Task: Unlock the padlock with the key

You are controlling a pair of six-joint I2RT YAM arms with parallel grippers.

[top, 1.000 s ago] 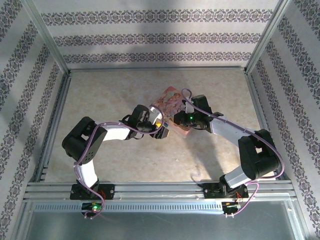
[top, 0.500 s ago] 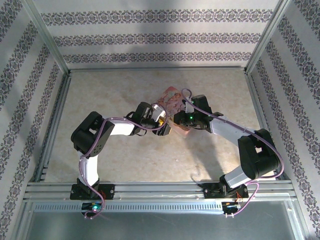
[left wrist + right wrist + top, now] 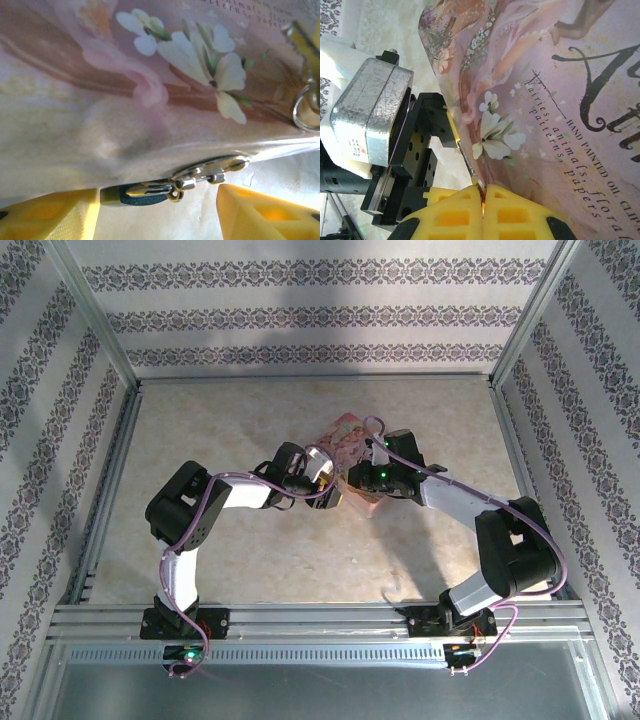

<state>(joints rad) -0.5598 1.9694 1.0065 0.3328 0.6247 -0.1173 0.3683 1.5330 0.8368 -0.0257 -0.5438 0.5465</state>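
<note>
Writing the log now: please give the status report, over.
Left gripper open, straddling padlock. Right gripper shut at edge of pink tin. Padlock on tin's latch; key ring nearby.

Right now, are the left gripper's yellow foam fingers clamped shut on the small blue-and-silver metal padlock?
No, the left gripper is open, and bare table shows between one yellow finger and the padlock.

Two robot arms, the left arm [image 3: 235, 498] and the right arm [image 3: 460, 502], are counted at one table [image 3: 200, 430]. Two grippers are seen, the left gripper [image 3: 155, 215] and the right gripper [image 3: 482, 210], with four yellow pads [image 3: 265, 215] in all. One pink printed tin [image 3: 345, 438], one padlock [image 3: 137, 195] and one metal ring [image 3: 305, 107] are recorded.
</note>
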